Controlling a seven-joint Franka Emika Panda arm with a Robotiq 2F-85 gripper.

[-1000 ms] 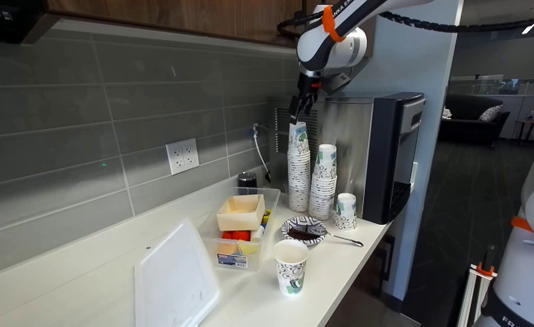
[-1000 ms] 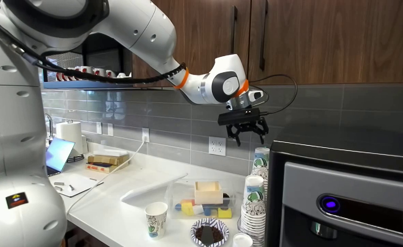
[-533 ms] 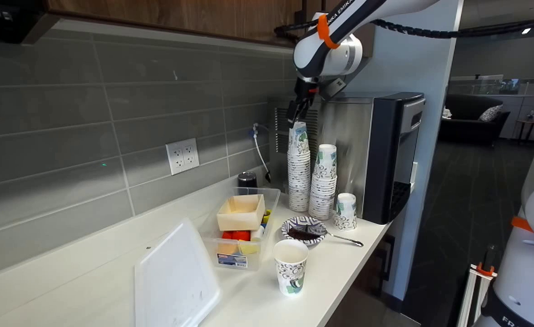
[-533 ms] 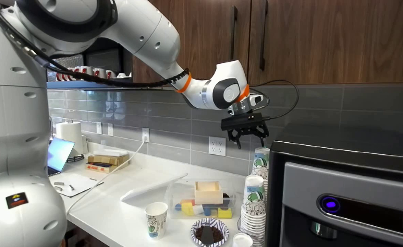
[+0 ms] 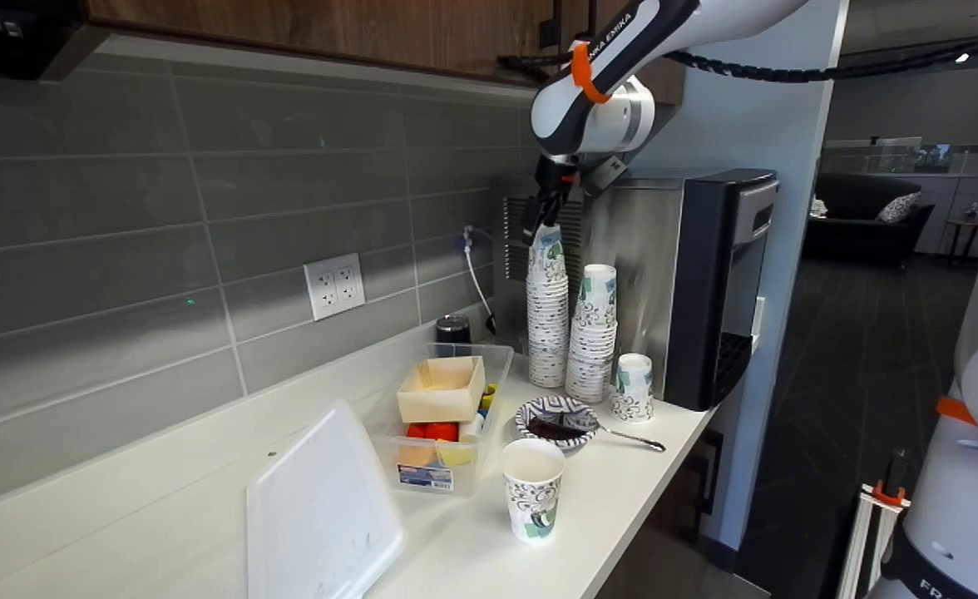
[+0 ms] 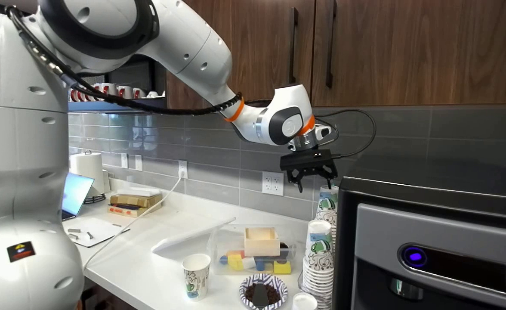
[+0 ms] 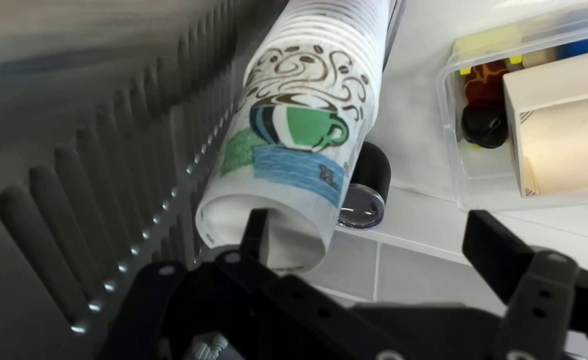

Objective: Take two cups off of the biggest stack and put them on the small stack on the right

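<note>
Wrist view: fingers (image 7: pixel 496 255) wide apart, one overlapping the recessed base of the top cup (image 7: pixel 299 145) on the tall stack (image 7: pixel 331 25); touching or not, can't tell. Rest of that stack runs out at the top edge. Tumbler (image 7: pixel 375 170) half hidden behind it, clear bin (image 7: pixel 484 175) cut off at the right edge, vent slots (image 7: pixel 99 190) dark and soft. In an exterior view: tall stack stands inverted at the back of the white bench (image 5: pixel 456 541), just beside the steel flank of the machine (image 5: pixel 643 274); fingers are at its top, but black against the dark vent slots, gap unreadable from here. Middle stack (image 5: pixel 592 349) next to it, then the small stack (image 5: pixel 633 388), also inverted, cup count can't tell. Patterned bowl (image 5: pixel 551 405) with a spoon (image 5: pixel 634 438) in front, one upright cup (image 5: pixel 532 491) nearer the camera, white panel (image 5: pixel 323 507) cropped at the bottom edge. Gray tiled wall (image 5: pixel 106 216) with an outlet (image 5: pixel 333 285) behind, wood cabinet (image 5: pixel 323 33) above, dark floor (image 5: pixel 880 333) and a sofa (image 5: pixel 855 216) out in the room. In an exterior view: arm (image 6: pixel 192 47) blocks part of the mug shelf (image 6: pixel 106 107) and the laptop (image 6: pixel 76 191). Fingers spread, one right over the tall stack's top, contact can't be judged here either. Most of that stack is hidden by the middle stack and machine; small stack cropped at the bottom edge. Paper towel roll (image 6: pixel 86 172) and stacked boxes (image 6: pixel 134 204) sit farther along the bench.
</note>
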